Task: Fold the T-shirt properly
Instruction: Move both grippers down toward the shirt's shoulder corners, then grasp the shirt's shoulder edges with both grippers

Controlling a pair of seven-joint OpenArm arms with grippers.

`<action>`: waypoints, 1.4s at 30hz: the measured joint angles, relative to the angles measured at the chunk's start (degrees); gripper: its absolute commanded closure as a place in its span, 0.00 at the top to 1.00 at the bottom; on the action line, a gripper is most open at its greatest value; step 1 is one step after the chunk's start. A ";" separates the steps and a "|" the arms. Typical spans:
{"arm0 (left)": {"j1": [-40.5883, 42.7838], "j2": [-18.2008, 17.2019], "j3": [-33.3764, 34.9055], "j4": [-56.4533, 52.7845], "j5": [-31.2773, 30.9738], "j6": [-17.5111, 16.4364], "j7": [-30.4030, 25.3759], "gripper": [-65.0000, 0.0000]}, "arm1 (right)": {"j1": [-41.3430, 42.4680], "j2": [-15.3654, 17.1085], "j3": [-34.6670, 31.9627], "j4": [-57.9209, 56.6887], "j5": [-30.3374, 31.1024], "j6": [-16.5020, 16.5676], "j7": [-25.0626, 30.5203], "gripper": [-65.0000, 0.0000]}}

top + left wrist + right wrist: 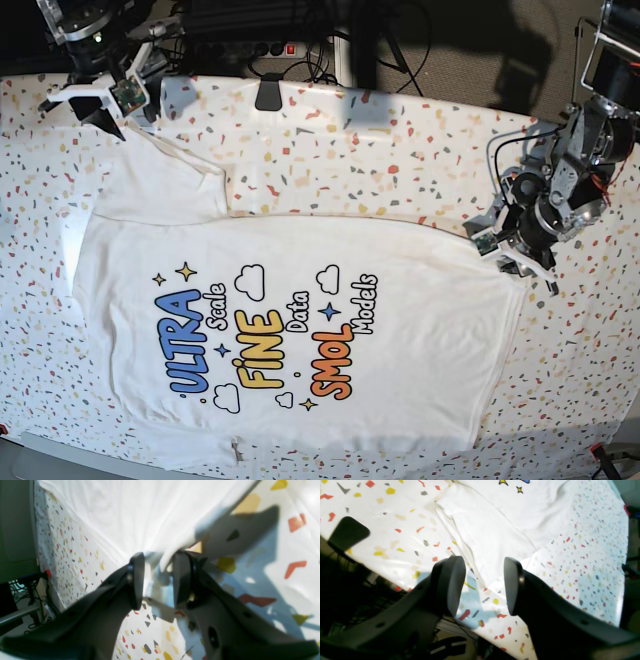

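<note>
- The T-shirt (290, 330) lies flat, print up, across the middle of the speckled surface (400, 150).
- Step in hand: taking the first grip for a fold.
- The left claw (157, 577) straddles a bunched bit of the shirt's right edge; whether it already pinches the cloth I cannot tell, since glare washes it out.
- The right claw (483, 585) hangs released over the far-left sleeve (480, 537), touching nothing.
- Next calls for both claws gripping before lifting.

My table (420, 160), covered in white terrazzo-speckled tablecloth (590, 340), carries a large white cotton T-shirt (400, 380) lying flat, print side up, sleeve (160, 180) spread.
</note>
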 measured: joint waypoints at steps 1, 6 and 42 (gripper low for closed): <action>0.00 -0.33 0.00 0.00 -0.02 -0.07 -0.04 0.29 | 0.02 -0.02 0.00 0.00 0.15 0.00 -0.02 0.44; 0.17 -1.25 0.00 -0.02 -0.22 -0.66 0.48 0.06 | 0.02 -0.02 0.00 0.00 0.13 0.00 0.00 0.44; 0.33 -1.53 -0.07 -0.09 -17.05 -0.04 6.47 0.00 | 9.01 17.86 -0.81 -21.33 -11.85 2.40 7.21 0.44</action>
